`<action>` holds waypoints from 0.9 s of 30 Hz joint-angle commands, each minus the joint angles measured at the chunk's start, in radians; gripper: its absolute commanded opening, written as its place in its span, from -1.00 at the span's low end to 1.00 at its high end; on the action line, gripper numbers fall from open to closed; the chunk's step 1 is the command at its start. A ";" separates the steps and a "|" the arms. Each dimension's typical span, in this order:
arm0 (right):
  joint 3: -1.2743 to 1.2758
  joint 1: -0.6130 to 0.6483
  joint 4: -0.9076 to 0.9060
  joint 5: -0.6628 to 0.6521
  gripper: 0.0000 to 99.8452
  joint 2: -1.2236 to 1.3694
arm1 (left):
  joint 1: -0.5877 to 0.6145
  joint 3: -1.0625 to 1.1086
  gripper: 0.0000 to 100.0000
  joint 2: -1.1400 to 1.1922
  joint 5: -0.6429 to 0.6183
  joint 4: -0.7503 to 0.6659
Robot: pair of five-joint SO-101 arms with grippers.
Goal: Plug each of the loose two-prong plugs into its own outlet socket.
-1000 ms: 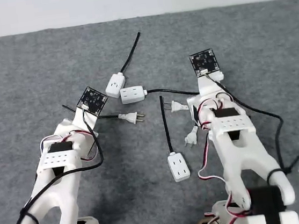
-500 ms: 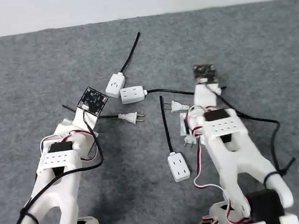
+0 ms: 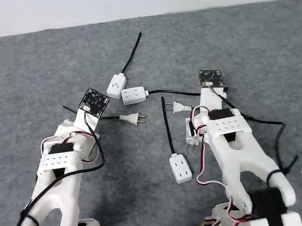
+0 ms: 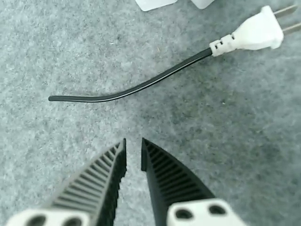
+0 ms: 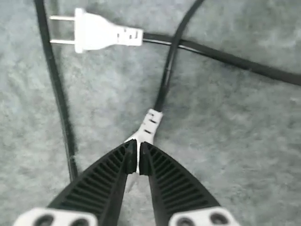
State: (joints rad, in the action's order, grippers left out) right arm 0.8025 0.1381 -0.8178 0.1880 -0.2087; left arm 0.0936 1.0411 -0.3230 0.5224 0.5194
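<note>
- The right tool [image 5: 136, 147] is shut just above a white plug on the desk. Its black cord runs straight out ahead of the tips. I can't see the prongs from here.
- My worry there is the grip still to come, on a thin, smooth body. The plug could twist or slip once its prongs press against a socket face.
- Just beyond the tips lies a second plug [image 5: 101, 32], set crosswise to the tool's line. Its cord crosses the first one's cord, so a lift could snag it and drag it along.
- Back beside that arm, behind the tool, sits the near socket [image 3: 180, 168], slots up. Its own cord runs close by and could get swept.
- The left tool [image 4: 133, 143] has its jaws almost together with nothing between them, above bare grey desk [image 4: 225, 155].
- Ahead of it and off to one side is a third plug [image 4: 256, 33] on a short cord. Coming straight down would miss the plug.
- Farthest out are the far socket [image 3: 115, 84] and the neighbouring socket [image 3: 134, 95], almost touching. Pushing a plug into one could shove the other.
</note>
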 commanded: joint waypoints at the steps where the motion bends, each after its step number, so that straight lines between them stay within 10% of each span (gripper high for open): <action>1: -0.025 -0.004 0.002 -0.023 -0.98 -0.002 | 0.011 -0.007 -0.90 -0.035 0.014 -0.021; 27: -0.110 -0.008 0.019 -0.029 -0.88 0.134 | 0.011 -0.004 -0.90 -0.035 0.014 -0.021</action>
State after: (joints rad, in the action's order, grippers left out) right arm 0.7426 0.1381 -0.7948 0.1741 -0.0798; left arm 0.0936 1.0411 -0.3230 0.5224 0.5194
